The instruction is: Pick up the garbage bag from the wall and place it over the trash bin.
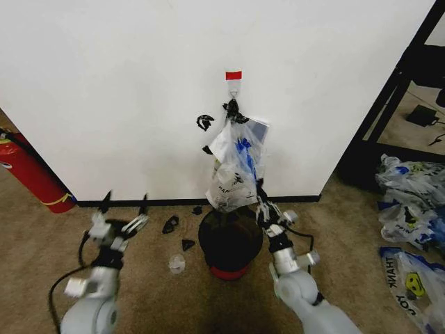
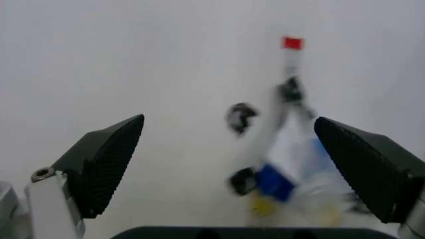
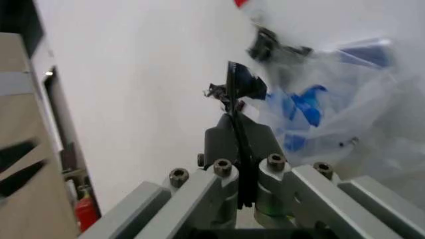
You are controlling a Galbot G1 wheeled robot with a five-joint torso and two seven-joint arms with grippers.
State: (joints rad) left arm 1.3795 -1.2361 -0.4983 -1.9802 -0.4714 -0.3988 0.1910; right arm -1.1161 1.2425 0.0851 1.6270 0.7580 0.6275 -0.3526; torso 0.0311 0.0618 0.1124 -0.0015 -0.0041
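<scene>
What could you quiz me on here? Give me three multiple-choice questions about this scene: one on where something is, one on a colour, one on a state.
1. Where is the see-through plastic garbage bag with blue patches?
A. Hanging on the white wall, above the bin
B. Lying flat on the carpet
C. Fully inside the bin

2. What colour is the short tape strip above the bag?
A. Green
B. Red
C. Yellow

3. How is the left claw?
A. Shut on the bag
B. Shut on nothing
C. Open, holding nothing

Answers:
1 A: it dangles from the hook over the round black mesh trash bin.
2 B: the strip is plainly red.
3 C: its fingers stand wide apart; the right claw is shut beside the bag.
</scene>
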